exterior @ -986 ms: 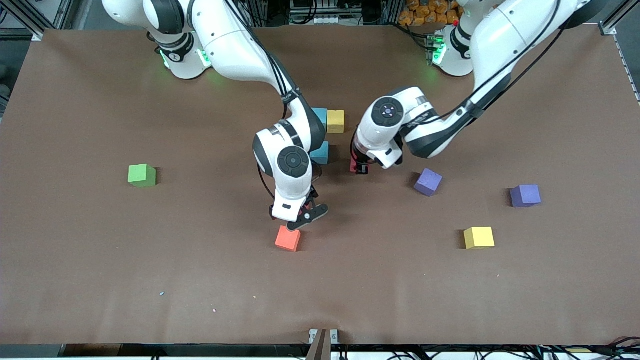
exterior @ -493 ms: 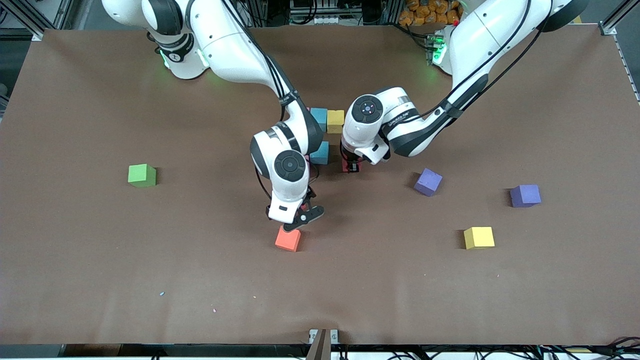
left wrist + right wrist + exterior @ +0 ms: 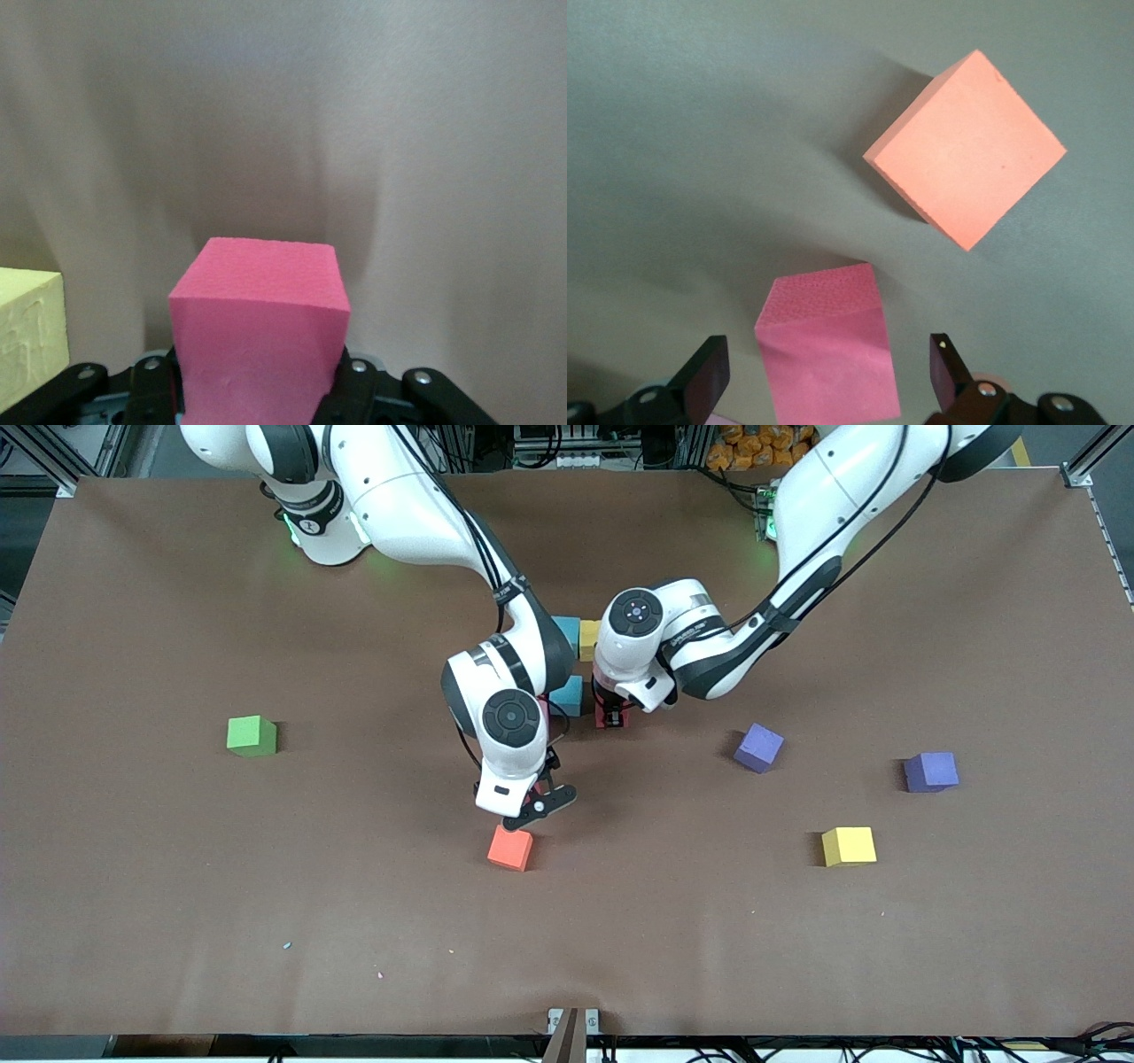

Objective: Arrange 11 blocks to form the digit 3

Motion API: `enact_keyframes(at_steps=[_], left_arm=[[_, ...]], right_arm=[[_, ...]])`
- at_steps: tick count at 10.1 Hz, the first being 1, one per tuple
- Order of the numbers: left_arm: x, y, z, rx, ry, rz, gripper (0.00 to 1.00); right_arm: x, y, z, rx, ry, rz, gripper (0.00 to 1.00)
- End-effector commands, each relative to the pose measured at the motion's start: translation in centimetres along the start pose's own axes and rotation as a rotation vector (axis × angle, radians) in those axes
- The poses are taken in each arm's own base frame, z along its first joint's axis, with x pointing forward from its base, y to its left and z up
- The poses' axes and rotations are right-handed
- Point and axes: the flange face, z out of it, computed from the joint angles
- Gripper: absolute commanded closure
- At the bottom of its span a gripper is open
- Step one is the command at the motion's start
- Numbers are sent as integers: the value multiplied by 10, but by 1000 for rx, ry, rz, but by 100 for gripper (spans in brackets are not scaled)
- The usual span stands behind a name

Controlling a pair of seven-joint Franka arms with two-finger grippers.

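My left gripper is shut on a crimson block, low over the table beside a light blue block. A yellow block sits close by it, next to another light blue block. My right gripper hangs open over a pink block, with a gap on each side of the block. In the front view the right hand hides that pink block. An orange block lies just nearer the camera than it.
Toward the left arm's end lie two purple blocks and a yellow block. A lone green cube sits toward the right arm's end. Brown table stretches wide near the camera.
My left arm has carried the crimson block toward the right arm's end, closing on the light blue and yellow blocks. The right gripper has barely shifted and stays open.
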Motion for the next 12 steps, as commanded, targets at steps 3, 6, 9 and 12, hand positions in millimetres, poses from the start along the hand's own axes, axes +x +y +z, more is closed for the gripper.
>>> enact_keyframes(at_steps=[3, 6, 9, 12], left_arm=[[-9, -6, 0, -22, -2, -128, 97], [-21, -20, 5, -15, -21, -106, 97], [-20, -20, 4, -30, -16, -88, 97], [-24, -22, 4, -32, -30, -83, 97]], right_arm=[[-5, -6, 8, 19, -25, -20, 0], [-6, -3, 14, 17, -33, -63, 0], [-6, -7, 25, 13, -36, -67, 0], [-6, -6, 31, 8, -37, -67, 0]])
